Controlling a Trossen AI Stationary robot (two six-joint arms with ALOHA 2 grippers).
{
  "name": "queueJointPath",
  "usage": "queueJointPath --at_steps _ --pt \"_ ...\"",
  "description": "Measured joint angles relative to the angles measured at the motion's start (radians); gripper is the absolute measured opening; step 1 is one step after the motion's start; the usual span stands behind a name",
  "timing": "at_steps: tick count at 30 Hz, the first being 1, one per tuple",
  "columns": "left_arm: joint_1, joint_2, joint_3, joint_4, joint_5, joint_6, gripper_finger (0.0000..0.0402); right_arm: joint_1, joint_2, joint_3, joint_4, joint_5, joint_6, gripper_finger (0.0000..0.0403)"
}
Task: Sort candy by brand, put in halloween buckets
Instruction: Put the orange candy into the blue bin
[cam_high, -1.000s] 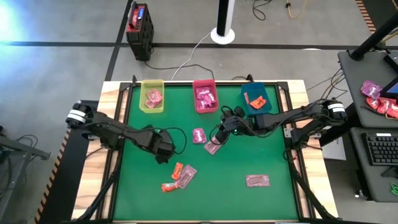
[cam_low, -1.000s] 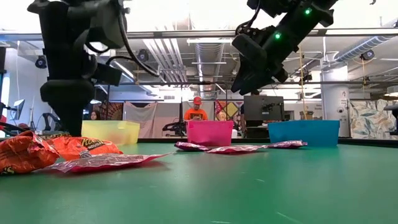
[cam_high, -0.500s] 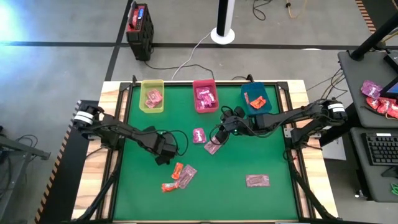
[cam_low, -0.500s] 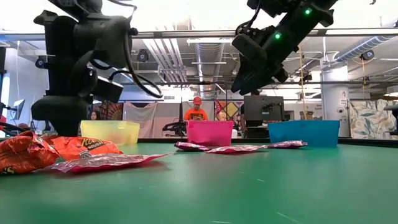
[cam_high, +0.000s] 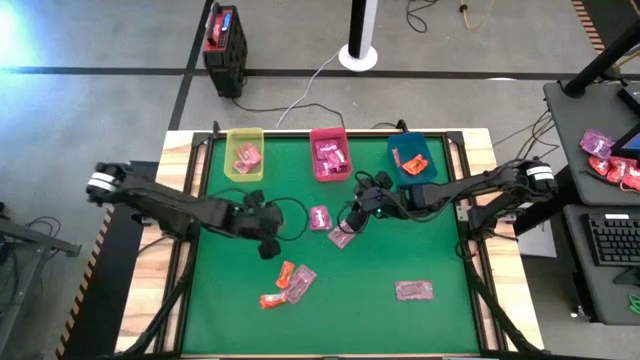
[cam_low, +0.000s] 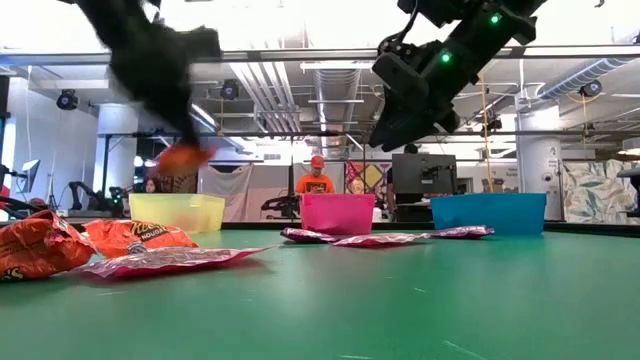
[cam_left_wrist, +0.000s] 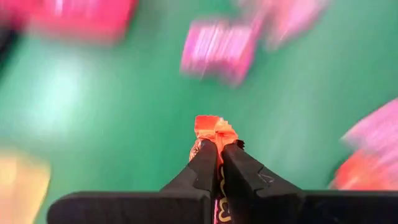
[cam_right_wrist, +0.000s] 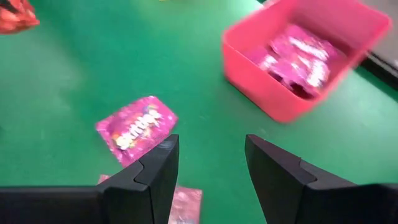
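Note:
My left gripper (cam_left_wrist: 217, 152) hangs over the table's left middle (cam_high: 268, 247), shut on a small orange-red candy packet (cam_low: 183, 157). My right gripper (cam_right_wrist: 211, 162) stands open above a pale pink packet (cam_high: 342, 237), near a magenta packet (cam_right_wrist: 135, 129), touching nothing. More candy lies flat on the green mat: two orange packets (cam_high: 285, 273) (cam_high: 270, 300), a pale pink one (cam_high: 302, 283) and a pink one (cam_high: 413, 290). The yellow-green (cam_high: 245, 155), pink-red (cam_high: 331, 155) and blue-teal (cam_high: 411, 158) buckets stand along the far edge, each holding candy. My left gripper pinches the orange packet between its two fingers. The packet's crimped end (cam_left_wrist: 214, 129) sticks out past the fingertips. The packet is lifted clear of the mat.
A black-and-red box (cam_high: 225, 45) and a white post base (cam_high: 358, 55) stand on the floor beyond the table. A side desk on the right holds more candy (cam_high: 605, 155) and a keyboard (cam_high: 612, 238). People sit in the room behind (cam_low: 316, 180).
My left gripper has risen from the mat with the orange packet and tipped over, moving slightly in toward the table's middle. The packet now hangs clear of the table.

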Motion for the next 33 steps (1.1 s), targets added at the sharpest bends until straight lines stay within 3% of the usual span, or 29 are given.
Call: queueJointPath --at_steps 6,12,16,23,29,33 --pt "0.003 -0.139 -0.012 0.429 0.068 0.295 0.0002 0.054 0.029 -0.057 0.298 -0.073 -0.168 0.0178" --pt "0.003 -0.155 -0.014 0.614 0.158 0.418 0.0001 0.136 0.076 -0.086 0.664 -0.085 -0.392 0.0178" --pt "0.005 -0.114 -0.015 0.716 0.168 0.452 0.0001 0.174 0.118 -0.070 0.804 -0.086 -0.500 0.0177" --pt "0.008 -0.048 -0.026 0.735 0.359 0.512 0.0001 0.198 0.145 -0.046 0.800 -0.084 -0.551 0.0177" --pt "0.008 -0.030 -0.076 0.749 0.489 0.515 0.0001 0.223 0.082 -0.046 0.681 -0.086 -0.540 0.0169" --pt "0.009 -0.033 -0.108 0.777 0.492 0.507 0.0001 0.231 0.066 -0.046 0.669 -0.213 -0.536 0.0162"
